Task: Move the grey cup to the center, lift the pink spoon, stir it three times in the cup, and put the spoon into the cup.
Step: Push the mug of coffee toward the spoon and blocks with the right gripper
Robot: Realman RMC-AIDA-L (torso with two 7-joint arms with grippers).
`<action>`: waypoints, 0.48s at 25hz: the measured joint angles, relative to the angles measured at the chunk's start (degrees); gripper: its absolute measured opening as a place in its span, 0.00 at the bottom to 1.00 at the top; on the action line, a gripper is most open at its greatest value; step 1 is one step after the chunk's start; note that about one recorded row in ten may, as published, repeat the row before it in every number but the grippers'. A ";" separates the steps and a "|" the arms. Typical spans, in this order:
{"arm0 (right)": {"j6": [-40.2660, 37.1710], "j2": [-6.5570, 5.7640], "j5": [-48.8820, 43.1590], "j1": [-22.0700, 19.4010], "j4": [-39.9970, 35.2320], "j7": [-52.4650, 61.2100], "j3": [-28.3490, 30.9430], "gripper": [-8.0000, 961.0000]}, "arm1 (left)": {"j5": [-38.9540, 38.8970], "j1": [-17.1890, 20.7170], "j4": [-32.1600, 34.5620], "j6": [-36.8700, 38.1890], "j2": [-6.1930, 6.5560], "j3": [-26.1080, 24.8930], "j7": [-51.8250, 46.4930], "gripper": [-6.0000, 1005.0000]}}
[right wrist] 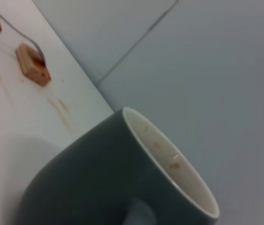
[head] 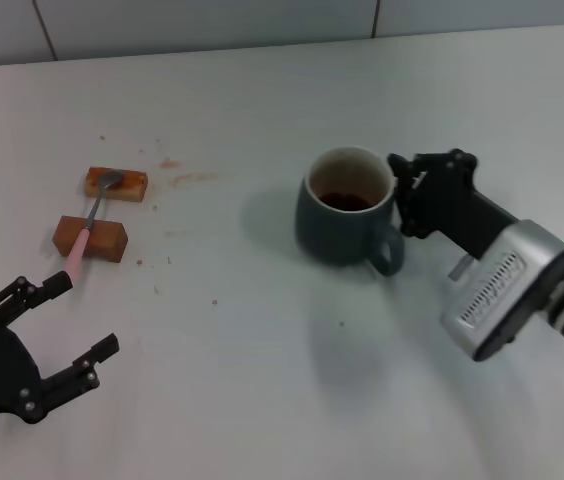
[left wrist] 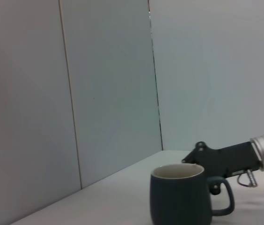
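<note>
The grey cup [head: 342,225] stands upright right of the table's middle, its handle turned toward the front right. Its inside is stained brown. My right gripper [head: 402,195] is closed on the right side of the cup's rim, gripping the cup. The right wrist view shows the cup [right wrist: 99,178] very close. The pink spoon [head: 87,235] lies across two wooden blocks at the left, bowl on the far block. My left gripper [head: 84,315] is open and empty at the front left, just in front of the spoon's handle end. The left wrist view shows the cup [left wrist: 179,201].
Two brown wooden blocks [head: 116,183] [head: 90,238] carry the spoon. Brown smears [head: 187,178] mark the white table near them. A tiled wall [head: 262,20] runs along the table's far edge. My right arm [left wrist: 235,157] reaches in from the right.
</note>
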 joint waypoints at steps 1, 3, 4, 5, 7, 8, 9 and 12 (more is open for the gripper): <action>1.20 0.01 0.00 1.31 1.11 -0.01 0.09 0.04 | 0.00 0.05 0.00 0.02 0.00 0.01 0.01 0.80; 1.85 0.02 0.00 2.02 1.74 -0.01 0.14 0.04 | 0.00 0.14 0.00 0.04 0.00 0.02 0.04 0.80; 2.18 0.02 -0.06 2.42 2.14 -0.01 0.16 0.04 | 0.00 0.20 0.00 0.08 0.00 0.02 0.07 0.80; 2.55 0.02 -0.18 2.93 2.67 -0.02 0.15 0.04 | 0.00 0.24 0.00 0.15 0.00 0.02 0.09 0.80; 2.99 0.03 -0.44 3.66 3.63 -0.02 0.16 0.04 | 0.00 0.28 0.00 0.33 0.00 0.02 0.11 0.80; 3.20 0.04 -0.52 3.99 4.14 -0.03 0.15 0.04 | 0.00 0.29 0.00 0.38 0.01 0.03 0.11 0.80; 3.82 0.04 -0.59 4.76 5.06 -0.03 0.15 0.04 | 0.00 0.33 0.00 0.44 0.07 0.03 0.12 0.80; 4.55 0.04 -0.61 5.82 6.13 -0.04 0.09 0.04 | 0.00 0.38 0.00 0.48 0.09 0.02 0.13 0.80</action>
